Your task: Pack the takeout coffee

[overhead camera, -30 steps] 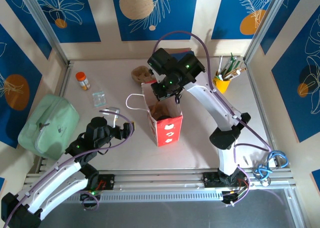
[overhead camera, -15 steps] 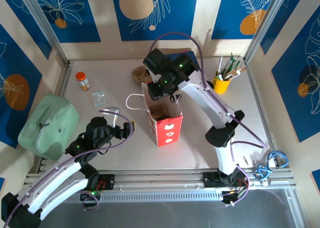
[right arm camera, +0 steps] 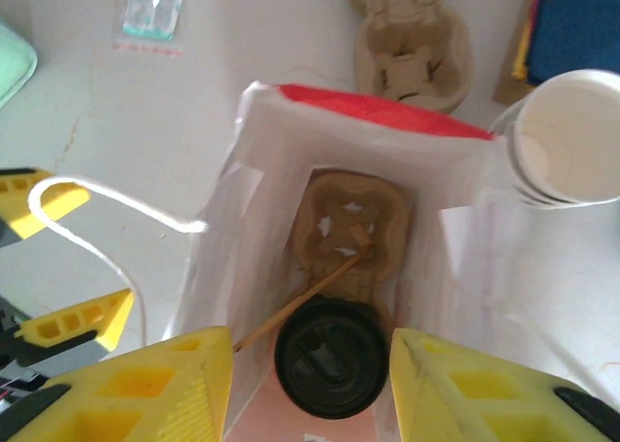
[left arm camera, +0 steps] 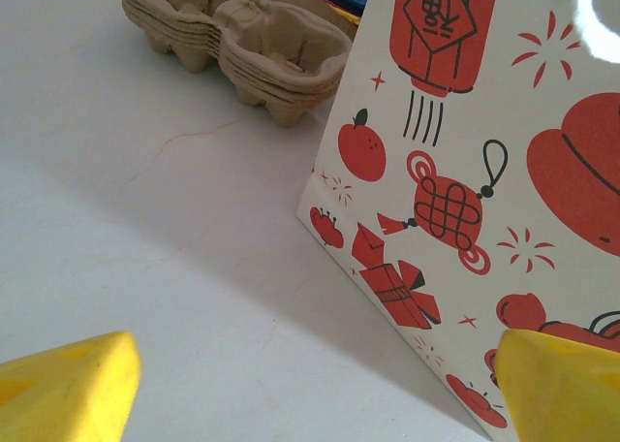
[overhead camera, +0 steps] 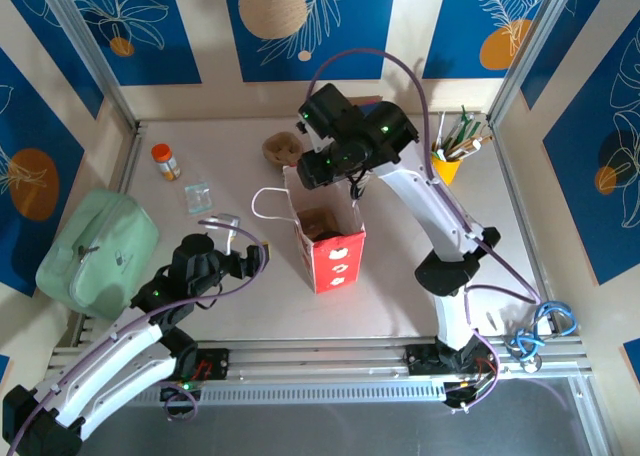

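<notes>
- Black round plastic lid point(right arm camera: 331, 369) of the takeout coffee cup faces up from the bottom of the red-and-white printed paper bag point(overhead camera: 335, 259). It is seated in a brown moulded cardboard carrier point(right arm camera: 378, 209) lying on the bag's floor, and the cup's sides are hidden under the lid.
- A thin wooden stirrer point(right arm camera: 302, 299) leans across the carrier, just beside the lid.
- The right gripper point(right arm camera: 308, 360) hangs over the bag's mouth, its yellow fingers spread wide on either side of the lid and holding nothing.
- The left gripper point(left arm camera: 315, 369) sits low near the bag's printed side, its jaws likewise apart and empty.
- By these signs the coffee is already set down and let go, so the step in hand is getting the right gripper clear of the bag.
- The next move calls for a straight lift that keeps the fingers off the thin paper walls and the white cord handle point(right arm camera: 179, 224), so the bag does not tip.
</notes>
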Controlling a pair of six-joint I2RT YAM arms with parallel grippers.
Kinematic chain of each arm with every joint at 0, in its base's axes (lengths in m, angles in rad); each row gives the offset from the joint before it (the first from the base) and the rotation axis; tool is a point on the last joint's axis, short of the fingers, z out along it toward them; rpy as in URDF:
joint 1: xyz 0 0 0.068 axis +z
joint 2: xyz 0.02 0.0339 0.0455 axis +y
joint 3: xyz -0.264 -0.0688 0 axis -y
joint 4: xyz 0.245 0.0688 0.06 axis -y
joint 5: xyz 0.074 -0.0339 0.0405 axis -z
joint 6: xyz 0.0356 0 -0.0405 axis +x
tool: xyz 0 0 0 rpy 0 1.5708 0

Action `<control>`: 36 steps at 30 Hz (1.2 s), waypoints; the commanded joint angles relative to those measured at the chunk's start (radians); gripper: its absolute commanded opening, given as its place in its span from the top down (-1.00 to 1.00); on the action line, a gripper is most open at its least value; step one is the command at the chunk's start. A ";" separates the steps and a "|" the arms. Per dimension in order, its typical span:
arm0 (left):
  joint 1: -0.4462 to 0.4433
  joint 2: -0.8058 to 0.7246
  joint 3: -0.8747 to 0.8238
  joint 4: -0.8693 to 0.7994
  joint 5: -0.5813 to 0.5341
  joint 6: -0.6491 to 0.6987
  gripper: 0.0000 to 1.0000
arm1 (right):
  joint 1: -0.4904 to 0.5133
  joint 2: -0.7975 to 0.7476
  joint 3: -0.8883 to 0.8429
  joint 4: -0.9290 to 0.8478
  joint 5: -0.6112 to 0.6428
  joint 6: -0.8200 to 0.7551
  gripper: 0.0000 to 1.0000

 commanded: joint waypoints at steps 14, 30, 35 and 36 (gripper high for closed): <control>0.012 -0.066 0.003 -0.044 -0.080 0.003 -0.90 | -0.509 -0.215 -0.344 0.338 -0.077 0.000 -0.29; 0.012 -0.048 0.012 -0.051 -0.056 0.010 -0.89 | -0.631 0.208 -0.233 0.571 -0.066 -0.022 -0.42; 0.012 -0.072 0.013 -0.079 -0.070 0.016 -0.89 | -0.613 0.364 -0.116 0.569 -0.052 -0.077 -0.42; 0.012 -0.077 0.015 -0.083 -0.070 0.011 -0.89 | -0.610 0.386 -0.102 0.571 -0.050 -0.083 -0.42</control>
